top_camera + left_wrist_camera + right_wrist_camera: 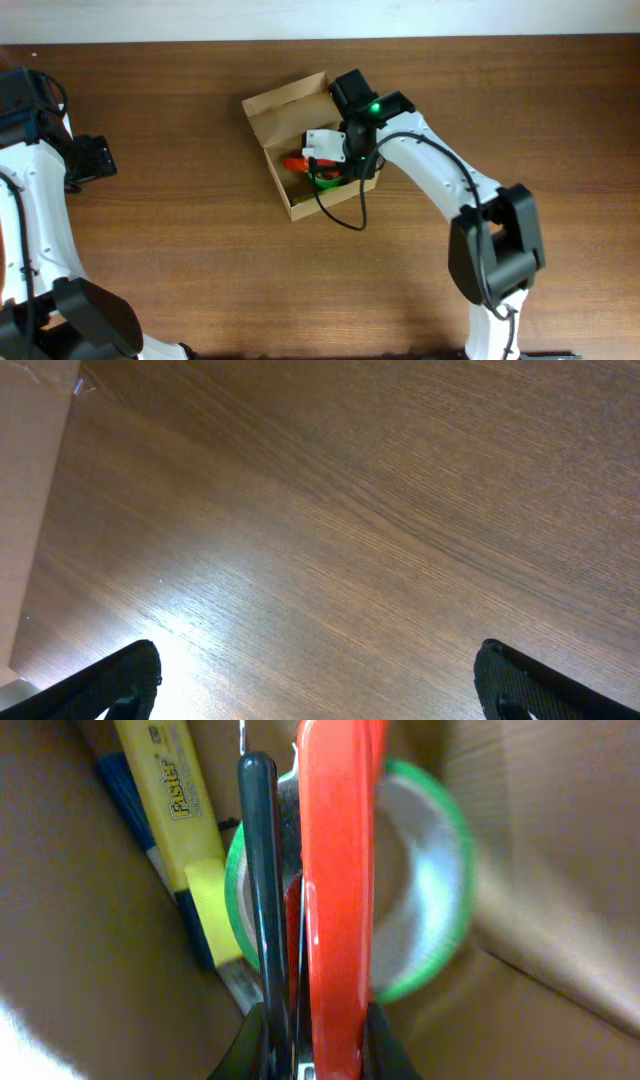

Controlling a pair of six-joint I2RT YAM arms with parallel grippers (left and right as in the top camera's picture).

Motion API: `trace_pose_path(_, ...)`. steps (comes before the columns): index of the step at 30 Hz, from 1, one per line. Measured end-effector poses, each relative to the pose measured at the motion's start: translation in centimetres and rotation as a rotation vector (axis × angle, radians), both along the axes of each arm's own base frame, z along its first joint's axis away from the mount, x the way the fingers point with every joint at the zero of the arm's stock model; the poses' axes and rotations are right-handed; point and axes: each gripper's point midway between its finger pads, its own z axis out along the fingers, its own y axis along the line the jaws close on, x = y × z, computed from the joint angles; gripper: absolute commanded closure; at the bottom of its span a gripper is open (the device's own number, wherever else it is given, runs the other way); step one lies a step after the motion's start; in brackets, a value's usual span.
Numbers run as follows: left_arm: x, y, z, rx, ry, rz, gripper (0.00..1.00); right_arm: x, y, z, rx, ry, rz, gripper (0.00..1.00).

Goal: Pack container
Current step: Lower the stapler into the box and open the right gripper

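The container [268, 115], a tan cardboard box with its flap lid open, lies at the table's middle. My right gripper [325, 160] reaches down into it. In the right wrist view that gripper [315, 1050] is shut on a red-and-black handled tool [335, 870], which stands upright between the fingers. Behind the tool lie a green tape roll [450, 920], a yellow marker [175, 800] and a blue pen [125, 780], with the container's wall [560, 870] to the right. Far to the left, my left gripper [95, 160] is open [320, 680] over bare wood, holding nothing.
The brown wooden table [200, 270] surrounds the box on all sides. The right arm's white link and cable [440, 170] cross the box's right side. A pale tan surface [30, 480] shows at the left edge of the left wrist view.
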Motion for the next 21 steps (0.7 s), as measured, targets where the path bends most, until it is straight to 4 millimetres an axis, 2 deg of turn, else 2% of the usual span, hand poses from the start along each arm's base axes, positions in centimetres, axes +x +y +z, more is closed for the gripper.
trace_pose_path(1,0.0,0.0,0.0,0.0,0.0,0.0,0.0,-0.1,0.2,-0.5,0.004,0.013,0.002,0.96)
trace_pose_path(6,0.0,0.0,0.0,0.0,0.0,0.0,0.0,0.0,0.9,-0.5,0.016,0.015,0.015,0.96)
trace_pose_path(7,0.0,0.0,0.0,0.0,0.0,0.0,0.0,0.0,1.0,-0.5,0.016,0.014,0.018,0.88)
trace_pose_path(8,0.0,0.0,0.0,0.0,0.0,0.0,0.0,0.0,1.1,-0.5,0.017,0.014,0.02,0.75)
trace_pose_path(9,0.0,0.0,0.0,0.0,0.0,0.0,0.0,0.0,1.1,-0.5,0.017,0.014,0.017,0.69)
trace_pose_path(12,0.0,0.0,0.0,0.0,0.0,0.0,0.0,0.0,1.4,-0.7,0.022,0.016,0.012,0.62)
trace_pose_path(13,0.0,0.0,0.0,0.0,0.0,0.0,0.0,0.0,1.5,-0.7,0.024,0.017,0.003,0.53)
trace_pose_path(16,0.0,0.0,0.0,0.0,0.0,0.0,0.0,0.2,1.6,-1.1,0.026,0.027,-0.03,0.08)
trace_pose_path(17,0.0,0.0,0.0,0.0,0.0,0.0,0.0,0.4,1.7,-1.2,0.027,0.028,-0.045,0.0)
trace_pose_path(21,0.0,0.0,0.0,0.0,0.0,0.0,0.0,1.5,1.9,0.0,0.034,0.0,-0.099,0.01)
